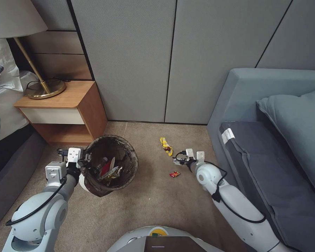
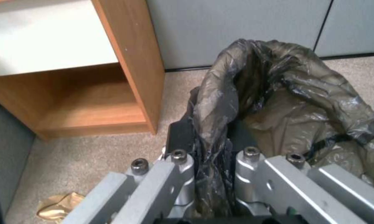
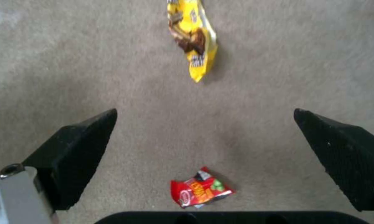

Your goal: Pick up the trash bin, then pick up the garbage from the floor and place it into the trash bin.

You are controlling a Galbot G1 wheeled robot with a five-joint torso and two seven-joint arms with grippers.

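Left tool [image 1: 81, 161]: clamped on the rim and liner of the trash bin [image 1: 110, 164], so the bin hangs tilted with its mouth up, ready to receive litter; some wrappers already lie inside.
Right tool [image 1: 181, 158]: fingers wide apart, above the floor [image 1: 157, 206], near both pieces.
Red packet [image 3: 201, 192]: flat on the carpet, closest to the right tool.
Yellow wrapper [image 3: 193, 37]: farther off; its long axis runs toward the wall.

Spread jaws above red packet [image 3: 201, 192] and yellow wrapper [image 3: 193, 37]
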